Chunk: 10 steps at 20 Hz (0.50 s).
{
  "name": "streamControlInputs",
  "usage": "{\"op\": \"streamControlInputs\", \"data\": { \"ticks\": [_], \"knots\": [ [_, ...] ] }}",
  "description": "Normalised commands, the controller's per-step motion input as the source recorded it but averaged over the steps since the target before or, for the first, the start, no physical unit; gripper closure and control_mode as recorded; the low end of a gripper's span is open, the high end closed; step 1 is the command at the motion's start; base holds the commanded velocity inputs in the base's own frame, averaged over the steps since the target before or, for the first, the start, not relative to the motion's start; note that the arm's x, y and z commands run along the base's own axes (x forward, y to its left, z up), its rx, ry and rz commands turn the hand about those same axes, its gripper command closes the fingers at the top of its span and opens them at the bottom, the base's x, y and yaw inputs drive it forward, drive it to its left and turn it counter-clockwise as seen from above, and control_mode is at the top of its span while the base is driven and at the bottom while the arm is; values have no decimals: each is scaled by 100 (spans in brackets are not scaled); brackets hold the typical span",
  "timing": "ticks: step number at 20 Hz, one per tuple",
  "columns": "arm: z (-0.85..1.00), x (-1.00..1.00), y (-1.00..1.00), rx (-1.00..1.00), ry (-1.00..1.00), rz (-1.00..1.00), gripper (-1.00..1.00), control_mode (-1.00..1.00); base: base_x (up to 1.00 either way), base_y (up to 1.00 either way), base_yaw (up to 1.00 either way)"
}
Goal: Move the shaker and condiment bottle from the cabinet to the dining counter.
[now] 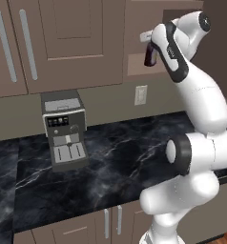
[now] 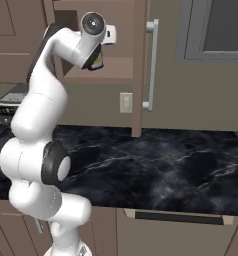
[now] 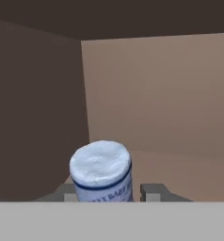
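The condiment bottle (image 1: 150,56) is a slim bottle of dark red-brown sauce, standing inside the open cabinet (image 1: 134,66) just above its shelf. From the right base view, the bottle (image 2: 97,63) peeks out under the wrist. My gripper (image 1: 151,51) reaches into the cabinet and is open around the bottle. In the hand view the bottle's pale cap and label (image 3: 102,172) stand between the two fingertips (image 3: 151,192), in front of the cabinet's back wall (image 3: 156,94). The shaker is hidden, and the dining counter is out of view.
The cabinet's open door (image 2: 139,75) with its long silver handle (image 2: 151,65) juts out to the right of my arm. Below lies a black marble worktop (image 1: 125,152) with a grey coffee machine (image 1: 64,131) at the left. A wall outlet (image 1: 140,95) sits under the cabinet.
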Motion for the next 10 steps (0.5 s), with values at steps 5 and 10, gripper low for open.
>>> {"op": "streamControlInputs", "data": {
  "ticks": [5,10],
  "knots": [
    [12,-81,0,6,0,-10,100,-100,0,0,0],
    [9,-87,4,6,0,-17,100,-100,0,0,0]
  ]
}}
